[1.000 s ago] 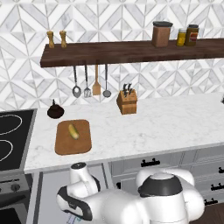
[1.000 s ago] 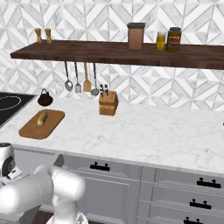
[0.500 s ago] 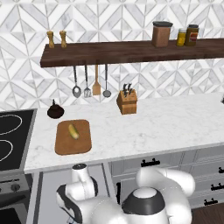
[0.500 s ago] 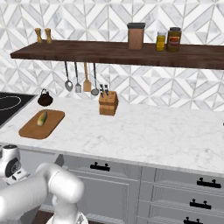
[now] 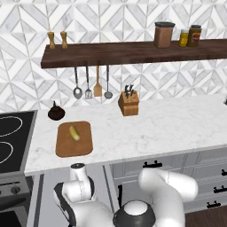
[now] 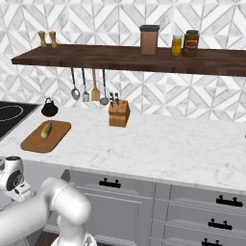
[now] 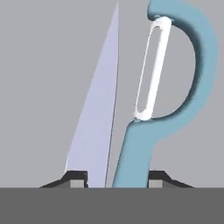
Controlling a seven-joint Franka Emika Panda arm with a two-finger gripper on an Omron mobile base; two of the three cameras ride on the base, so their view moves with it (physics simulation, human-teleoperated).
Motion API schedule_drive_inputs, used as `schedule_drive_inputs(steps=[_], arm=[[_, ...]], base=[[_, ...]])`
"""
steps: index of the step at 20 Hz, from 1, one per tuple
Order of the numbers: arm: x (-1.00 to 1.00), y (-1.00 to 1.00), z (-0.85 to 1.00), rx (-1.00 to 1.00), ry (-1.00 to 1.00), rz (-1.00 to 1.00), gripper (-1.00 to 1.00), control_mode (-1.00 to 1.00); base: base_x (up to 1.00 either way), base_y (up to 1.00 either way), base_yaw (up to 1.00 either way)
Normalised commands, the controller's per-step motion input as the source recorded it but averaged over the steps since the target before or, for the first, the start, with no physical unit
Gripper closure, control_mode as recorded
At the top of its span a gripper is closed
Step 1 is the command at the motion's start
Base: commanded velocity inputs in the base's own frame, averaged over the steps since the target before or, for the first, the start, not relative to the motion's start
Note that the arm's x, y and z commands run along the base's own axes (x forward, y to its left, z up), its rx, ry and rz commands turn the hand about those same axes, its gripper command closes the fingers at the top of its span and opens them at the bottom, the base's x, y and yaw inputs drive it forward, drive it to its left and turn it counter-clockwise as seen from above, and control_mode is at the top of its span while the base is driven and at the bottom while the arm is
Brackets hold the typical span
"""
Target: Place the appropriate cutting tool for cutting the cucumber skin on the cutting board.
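Note:
In the hand view the light-blue peeler (image 7: 175,87) lies close ahead on a flat grey surface, its white blade in the curved head and its handle running down between my fingertips. The knife's pale silver blade (image 7: 98,113) lies just left of it, also reaching down between the tips. My gripper (image 7: 117,177) is open around both, right fingertip (image 7: 157,178) near the handle. The brown cutting board (image 5: 66,148) lies on the counter's left with the yellow-green cucumber (image 5: 74,133) on it; board (image 6: 36,141) and cucumber (image 6: 46,130) also show from the right.
My arm hangs low in front of the grey cabinets (image 6: 134,192), below the marble counter (image 5: 168,124). A wooden knife block (image 5: 128,103) stands mid-counter, a dark kettle (image 5: 56,112) behind the board, the stove (image 5: 11,133) to the left, utensils under the shelf (image 5: 133,51).
The arm has folded lower in front of the cabinets, its dark-ringed joint swinging toward the left of the left base view. Board and cucumber have not moved.

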Motion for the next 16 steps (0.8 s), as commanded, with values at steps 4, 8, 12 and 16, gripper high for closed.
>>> schedule_drive_inputs(steps=[4,8,12,16], arm=[[0.0,0.0,-0.23,0.0,0.0,0.0,1.0,-1.0],[-0.03,-0.01,-0.06,0.0,0.0,-0.01,1.0,-1.0],[-0.27,-0.2,0.1,0.02,0.0,-0.07,1.0,-1.0],[-0.55,-0.41,0.47,0.06,0.0,-0.12,1.0,-1.0]], base=[[0.0,0.0,0.0],[0.0,0.0,0.0],[0.0,0.0,0.0],[0.0,0.0,0.0]])
